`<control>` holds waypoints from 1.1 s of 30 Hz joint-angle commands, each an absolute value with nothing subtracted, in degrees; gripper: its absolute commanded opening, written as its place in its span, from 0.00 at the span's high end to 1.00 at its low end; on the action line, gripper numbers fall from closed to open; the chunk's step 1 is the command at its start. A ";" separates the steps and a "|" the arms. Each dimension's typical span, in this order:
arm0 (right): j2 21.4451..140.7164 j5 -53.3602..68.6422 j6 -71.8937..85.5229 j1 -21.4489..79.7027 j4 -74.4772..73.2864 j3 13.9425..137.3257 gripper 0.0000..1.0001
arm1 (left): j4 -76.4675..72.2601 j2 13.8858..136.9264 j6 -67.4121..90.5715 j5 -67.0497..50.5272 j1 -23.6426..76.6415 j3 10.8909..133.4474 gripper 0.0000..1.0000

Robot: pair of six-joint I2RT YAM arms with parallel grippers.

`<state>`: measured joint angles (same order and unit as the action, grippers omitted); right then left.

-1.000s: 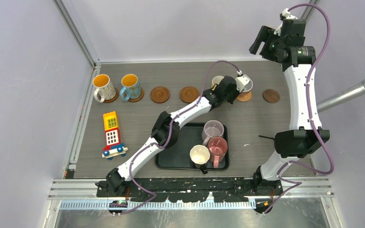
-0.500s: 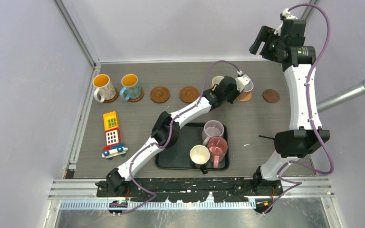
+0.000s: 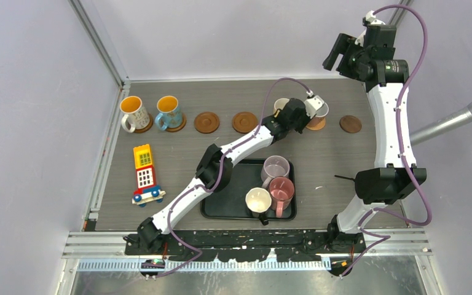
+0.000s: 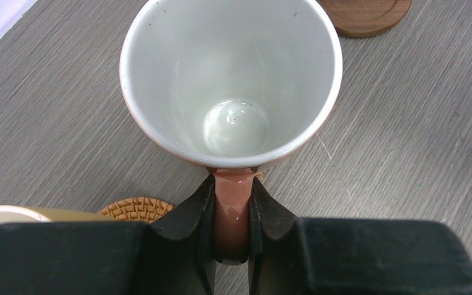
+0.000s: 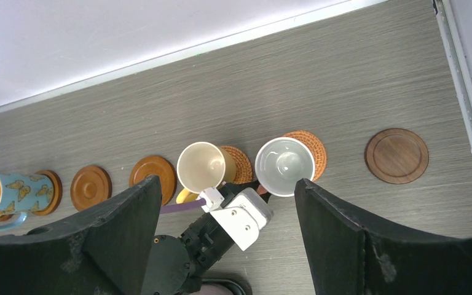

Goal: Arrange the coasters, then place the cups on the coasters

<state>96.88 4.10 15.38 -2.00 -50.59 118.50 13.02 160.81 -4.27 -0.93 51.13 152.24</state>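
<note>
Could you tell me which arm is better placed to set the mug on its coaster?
Left: the left gripper is shut on the handle of the mug at the woven coaster. The right gripper hangs open, empty.

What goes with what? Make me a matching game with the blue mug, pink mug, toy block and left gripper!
Things:
1. blue mug
2. pink mug
3. toy block
4. left gripper

Places or states:
A. shut on a mug
B. on a coaster
C. on the bare table
D. in the tray

Pairs: 1-B, 2-D, 3-C, 4-A
</note>
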 commanded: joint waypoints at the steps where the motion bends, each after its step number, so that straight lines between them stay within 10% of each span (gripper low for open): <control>1: 95.11 4.74 15.50 -2.20 -48.37 118.58 0.16 | 2.61 158.92 -1.77 -0.97 50.98 156.37 1.00; 19: 94.70 4.71 15.25 -2.20 -48.40 117.93 0.16 | -1.42 162.61 -2.03 2.11 51.06 156.93 0.99; 33: 94.43 4.53 15.07 -2.23 -48.35 117.95 0.16 | -1.11 162.05 -1.60 1.59 51.22 156.89 0.61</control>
